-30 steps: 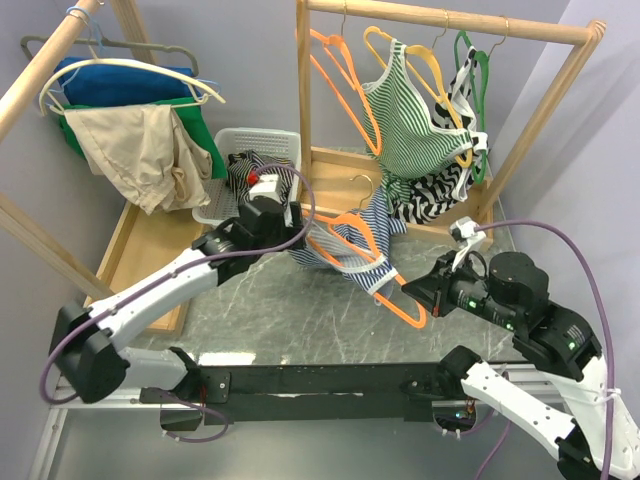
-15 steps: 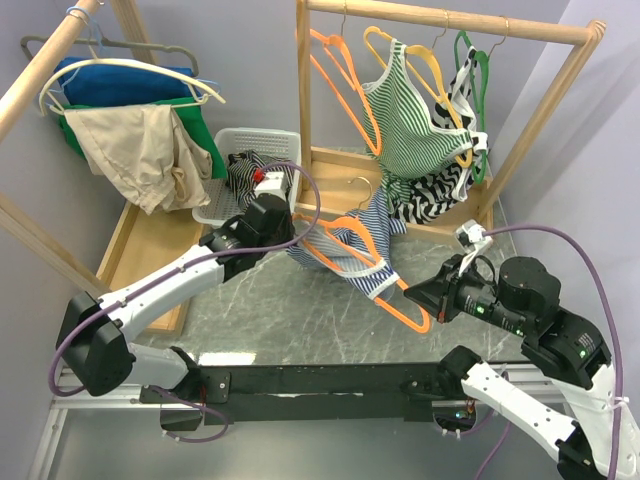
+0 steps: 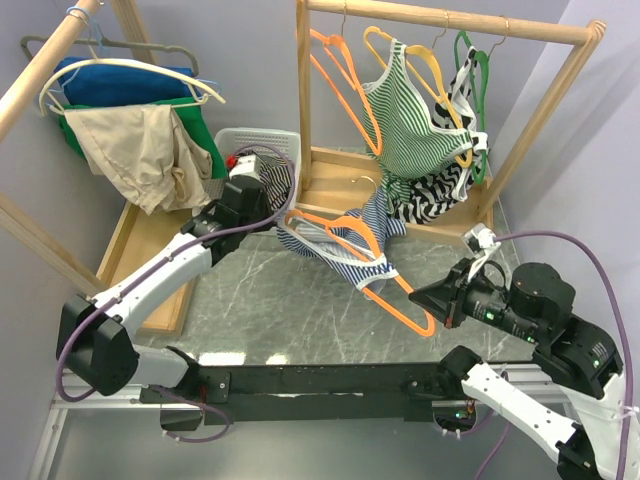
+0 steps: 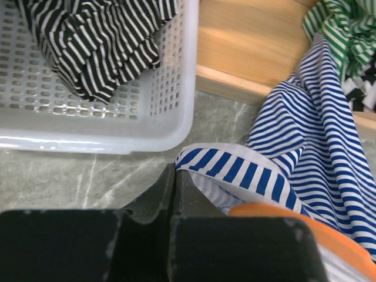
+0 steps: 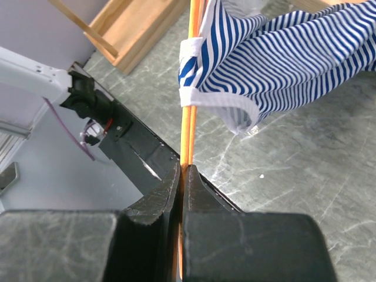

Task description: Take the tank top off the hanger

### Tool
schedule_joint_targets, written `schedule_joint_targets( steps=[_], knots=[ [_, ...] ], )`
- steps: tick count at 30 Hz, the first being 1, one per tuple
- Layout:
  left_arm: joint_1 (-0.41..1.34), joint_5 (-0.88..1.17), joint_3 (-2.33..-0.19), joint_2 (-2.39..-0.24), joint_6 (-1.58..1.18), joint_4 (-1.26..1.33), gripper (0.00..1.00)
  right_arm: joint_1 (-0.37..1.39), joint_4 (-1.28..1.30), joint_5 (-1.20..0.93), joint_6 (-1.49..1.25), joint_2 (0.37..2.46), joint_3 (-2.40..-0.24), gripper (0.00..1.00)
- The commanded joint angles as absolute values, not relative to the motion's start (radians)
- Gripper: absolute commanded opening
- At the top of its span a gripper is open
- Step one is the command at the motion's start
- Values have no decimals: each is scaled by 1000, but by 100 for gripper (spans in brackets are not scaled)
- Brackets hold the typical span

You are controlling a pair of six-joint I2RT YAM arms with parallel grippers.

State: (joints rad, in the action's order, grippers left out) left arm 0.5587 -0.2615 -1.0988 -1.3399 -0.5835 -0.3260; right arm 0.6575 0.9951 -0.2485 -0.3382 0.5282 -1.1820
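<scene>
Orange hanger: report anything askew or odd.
The orange hanger is off the rail, tilted over the table, pinched in the right fingers; the striped tank top sags bunched on it, left fingers clamping its edge.

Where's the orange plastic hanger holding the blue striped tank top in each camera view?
Top external: orange plastic hanger lies centre, slanting down toward the right.
Left wrist: bottom right corner.
Right wrist: thin vertical bar, centre-left.
Shared landmark: the blue-and-white striped tank top.
</scene>
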Motion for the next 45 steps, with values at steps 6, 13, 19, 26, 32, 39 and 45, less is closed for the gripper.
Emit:
schedule_joint_targets(
  steps=[6, 13, 19, 26, 32, 39, 45],
  knots=[
    [532, -58, -1103, -1378, -575, -302, 1, 658, 884, -318, -331, 459, -1224, 0],
    [638, -51, -1031, -1335, -583, -295, 1, 660, 819, -295, -334, 489, -1175, 0],
    [808, -92, -1023, -1261, -600, -350, 1, 658, 779, -291, -330, 535, -1122, 0],
    [983, -253, -942, -1056, -733, -446, 56, 658, 729, -310, -331, 584, -1052, 0],
    [999, -399, -962, -891, -744, -489, 84, 658, 710, -334, -333, 621, -1026, 0],
    [997, -358, -1182, -1043, -560, -368, 89, 660, 703, -380, -339, 629, -1022, 0],
    [999, -339, -1264, -1170, -494, -258, 89, 661, 713, -390, -336, 630, -1025, 0]
  ],
)
